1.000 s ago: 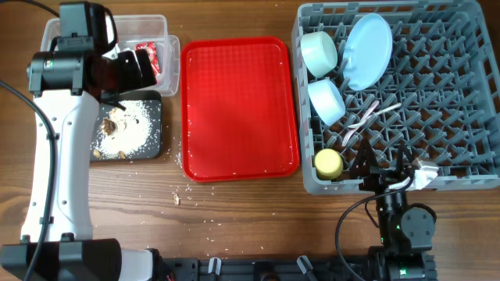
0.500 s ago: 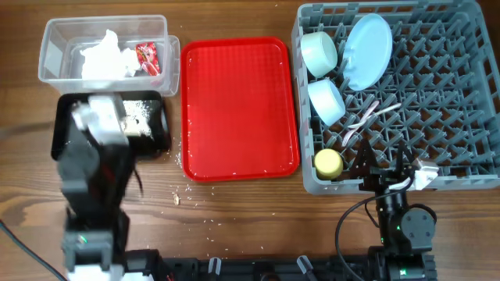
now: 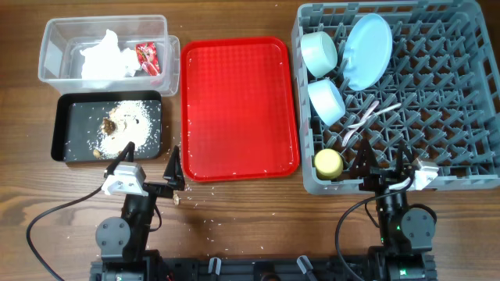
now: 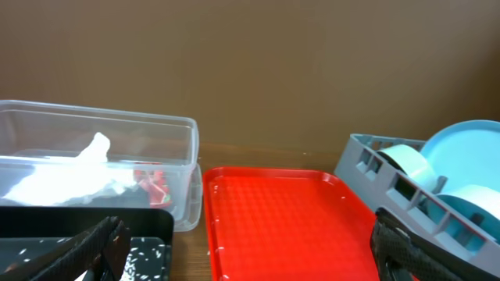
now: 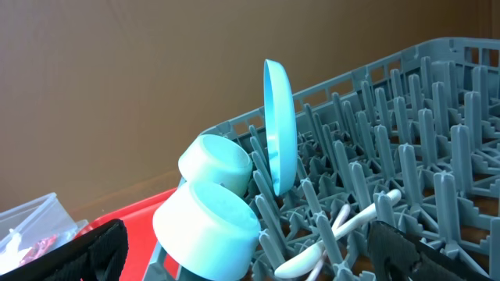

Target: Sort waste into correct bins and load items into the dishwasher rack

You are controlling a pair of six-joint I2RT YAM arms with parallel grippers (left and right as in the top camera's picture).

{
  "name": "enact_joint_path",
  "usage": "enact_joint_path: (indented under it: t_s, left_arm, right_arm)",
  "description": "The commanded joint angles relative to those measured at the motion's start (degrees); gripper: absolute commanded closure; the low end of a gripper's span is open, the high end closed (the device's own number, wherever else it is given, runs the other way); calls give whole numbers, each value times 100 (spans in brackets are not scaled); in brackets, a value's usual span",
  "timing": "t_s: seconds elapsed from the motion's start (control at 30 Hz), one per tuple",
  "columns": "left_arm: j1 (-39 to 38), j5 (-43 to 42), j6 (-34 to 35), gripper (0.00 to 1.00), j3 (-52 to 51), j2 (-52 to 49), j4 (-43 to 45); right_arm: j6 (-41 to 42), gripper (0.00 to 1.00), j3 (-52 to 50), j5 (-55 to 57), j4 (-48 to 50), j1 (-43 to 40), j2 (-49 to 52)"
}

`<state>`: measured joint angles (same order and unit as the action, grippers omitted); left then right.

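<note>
The clear tub point(image 3: 51, 47) at the back left holds the white napkin point(image 3: 101, 58) and the red wrapper point(image 3: 147, 58). The black tray point(image 3: 62, 133) in front of it holds food scraps point(image 3: 121, 125). The grey dishwasher rack point(image 3: 437, 101) holds the blue plate point(image 3: 369, 51), two mint bowls point(image 3: 319, 51) point(image 3: 326, 101), the yellow cup point(image 3: 328, 162) and the white fork and spoon point(image 3: 371, 113). My left gripper point(image 3: 148, 165) is open and empty, raised at the table's front, just in front of the black tray. My right gripper point(image 3: 385, 162) is open and empty at the rack's front edge.
The flat red serving tray point(image 3: 238, 109) lies between the bins and the rack, with a few crumbs on it. Loose crumbs point(image 3: 178, 199) lie on the wood in front of it. The left wrist view shows the tub point(image 4: 180, 133), the red tray point(image 4: 289, 218) and the rack point(image 4: 363, 160).
My left arm has drawn back from over the bins to the table's front edge, so the tub and black tray are uncovered. The right arm has not moved.
</note>
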<state>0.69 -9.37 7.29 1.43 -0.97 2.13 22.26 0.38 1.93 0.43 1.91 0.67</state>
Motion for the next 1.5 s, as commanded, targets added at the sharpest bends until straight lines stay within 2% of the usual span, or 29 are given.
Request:
enact_joint_path:
  t_s: [0.0,0.13,1.47]
  left_arm:
    - [-37,337,66,0,-109,83,35]
    - [-50,348,90,0,-109,83,-623]
    - [-48,348,87,0,-109,81,-605]
  right_arm:
    - [42,0,-9,-70,17,-39,-46]
    - [39,0,-9,-70,17,-39,-46]
    - [42,0,-9,-70,17,-39,-46]
